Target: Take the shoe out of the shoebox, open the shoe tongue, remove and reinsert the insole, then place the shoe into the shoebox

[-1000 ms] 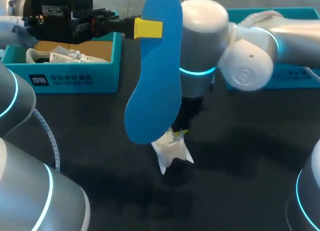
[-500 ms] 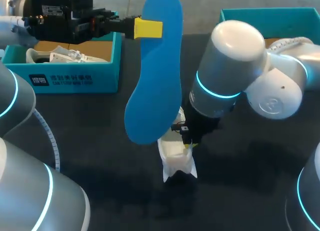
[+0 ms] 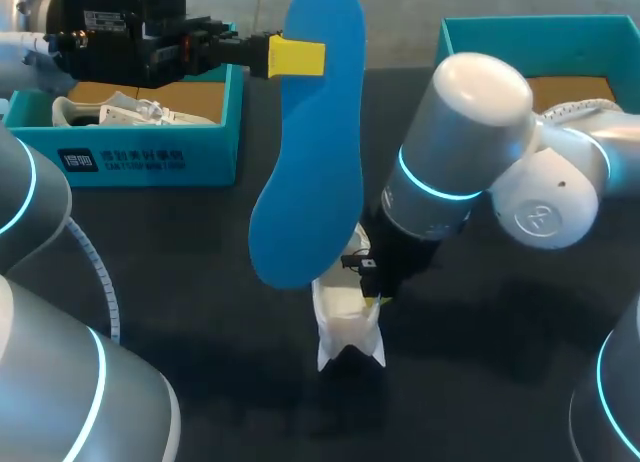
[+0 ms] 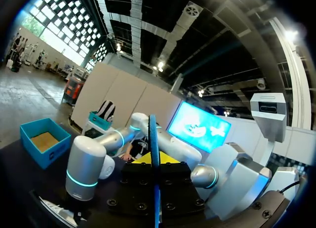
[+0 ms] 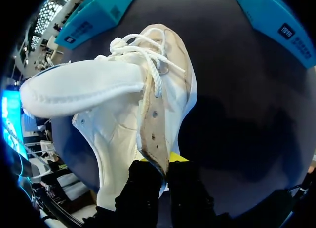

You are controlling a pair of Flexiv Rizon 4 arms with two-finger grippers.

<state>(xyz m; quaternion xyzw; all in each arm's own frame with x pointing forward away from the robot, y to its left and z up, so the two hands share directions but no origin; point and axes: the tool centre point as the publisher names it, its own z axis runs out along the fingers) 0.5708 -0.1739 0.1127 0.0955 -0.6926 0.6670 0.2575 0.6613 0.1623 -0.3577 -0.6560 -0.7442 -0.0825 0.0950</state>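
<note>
At the table's (image 3: 200, 312) 10 o'clock: teal left box (image 3: 150, 160), open, second white shoe (image 3: 140, 110) lying inside.

Left gripper (image 3: 290, 57) comes in over that box's 3 o'clock end, fingers clamped flat on the blue insole (image 3: 310, 152). The grip is near the insole's 12 o'clock end. The insole hangs in the air above the table, long axis running 12 to 6 o'clock. Left wrist view: insole (image 4: 153, 134) seen edge-on, pinched between the left gripper's (image 4: 154, 161) yellow tips.

Table centre, at 6 o'clock from the insole's low end: the white shoe (image 3: 345, 317), held above the table.

Right gripper (image 3: 372, 282) is at the shoe's 1 o'clock side, closed narrow. Right wrist view: right gripper (image 5: 160, 164) pinches the shoe's (image 5: 133, 104) eyelet edge from both sides. Tongue (image 5: 79, 90) is folded out away from the opening, laces (image 5: 143, 45) loose ahead of the fingers.

Table's 2 o'clock: teal right box (image 3: 480, 27), open, well apart from the shoe, right arm crossing in front of it.
</note>
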